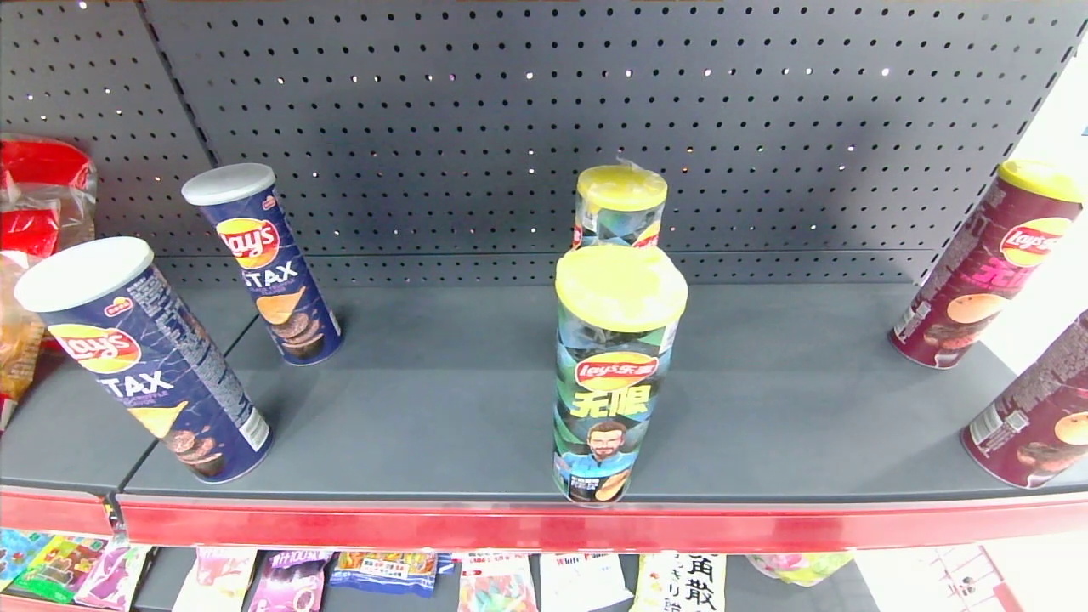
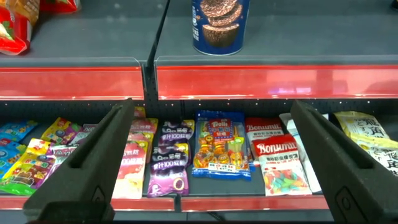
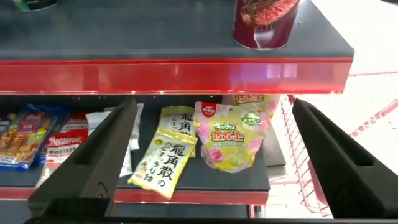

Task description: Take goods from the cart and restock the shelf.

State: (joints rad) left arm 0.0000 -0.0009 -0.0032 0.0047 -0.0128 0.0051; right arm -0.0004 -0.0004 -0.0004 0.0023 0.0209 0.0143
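On the grey shelf (image 1: 425, 399) stand two blue chip cans (image 1: 144, 357) at the left. Two yellow-lidded green cans (image 1: 614, 374) stand one behind the other in the middle, and two maroon cans (image 1: 986, 263) lean at the right. My left gripper (image 2: 212, 106) is open and holds nothing. It sits in front of the red shelf edge, below a blue can (image 2: 219, 25). My right gripper (image 3: 216, 102) is also open and holds nothing, level with the lower tier under a maroon can (image 3: 264, 22).
The lower tier holds several candy bags (image 2: 217, 146), a yellow bag (image 3: 168, 158) and a pink-and-yellow bag (image 3: 233, 134). Red snack bags (image 1: 34, 221) sit at the shelf's far left. A red wire frame (image 3: 298, 155) stands past the shelf's right end. Bare shelf lies between the can groups.
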